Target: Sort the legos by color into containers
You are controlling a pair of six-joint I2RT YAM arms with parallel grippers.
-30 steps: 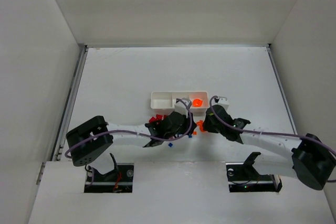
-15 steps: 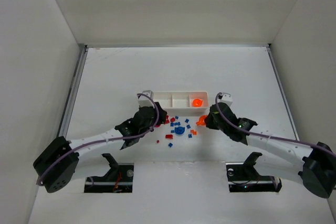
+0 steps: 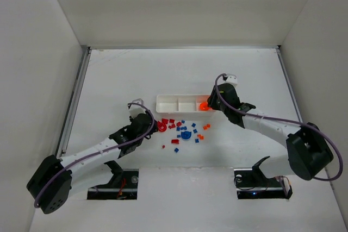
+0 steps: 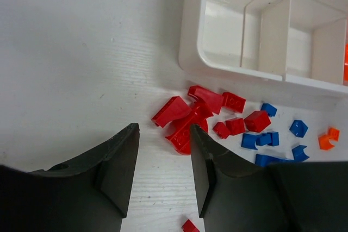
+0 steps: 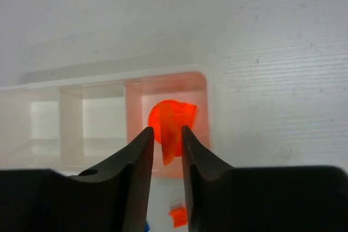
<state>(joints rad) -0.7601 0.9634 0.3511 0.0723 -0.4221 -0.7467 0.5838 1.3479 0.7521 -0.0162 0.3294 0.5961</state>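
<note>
We judged the sorting barely begun. The white tray (image 3: 163,98) sat on the tabletop (image 3: 119,80), and only its right compartment (image 5: 201,88) held anything: a rounded orange piece (image 5: 182,113). The left compartment (image 4: 217,25) and middle compartment (image 4: 296,36) showed no pieces in any view.

Nearly all the work was left. Just in front of the tray lay a loose scatter: the red legos (image 4: 196,110) clustered nearest the tray's left end, the blue legos (image 4: 261,139) spread to their right, among them a larger rounded blue piece (image 3: 186,134), and a few small orange bricks (image 3: 205,127) near the right end.

The left pincer (image 4: 163,134) hovered low beside the red cluster, its fingers spread with part of a red piece showing between their tips, so we took a red pick to be next.

The right pincer (image 5: 166,131) hung above the right compartment, its fingers a narrow gap apart. Orange showed in that gap, but we could not tell whether a piece was pinched there or already lay loose in the compartment below.
</note>
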